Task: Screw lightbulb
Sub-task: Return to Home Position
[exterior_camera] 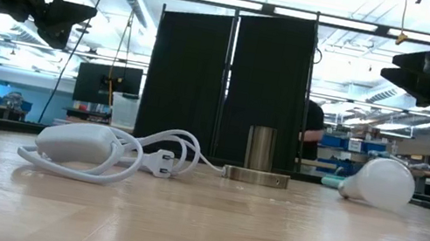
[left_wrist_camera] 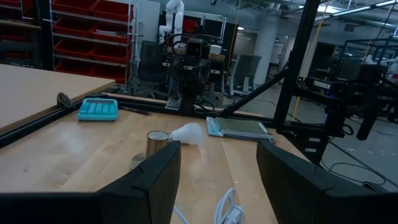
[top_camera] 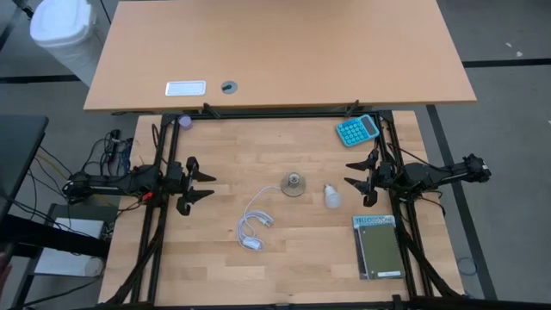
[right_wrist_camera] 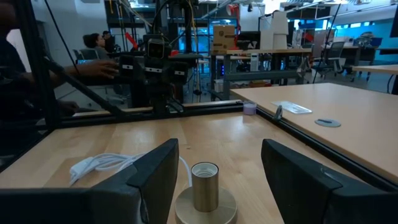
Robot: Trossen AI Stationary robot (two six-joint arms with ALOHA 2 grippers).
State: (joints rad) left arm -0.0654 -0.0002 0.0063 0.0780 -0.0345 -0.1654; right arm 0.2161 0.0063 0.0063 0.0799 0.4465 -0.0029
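Grippers two: left gripper [top_camera: 212, 186] at the left edge of the table [top_camera: 284, 267], right gripper [top_camera: 348, 172] at its right edge, fingers of both about half open, gripping nothing. One lightbulb [top_camera: 331, 196] lying on its side near the table's middle, just beside the one socket [top_camera: 294, 183], not in it; one cable [top_camera: 254, 226]; one calculator [top_camera: 357, 130] in one right-edge corner, one notebook [top_camera: 378, 246] toward the other. Lightbulb visible from the left wrist; from the right wrist only socket and cable.
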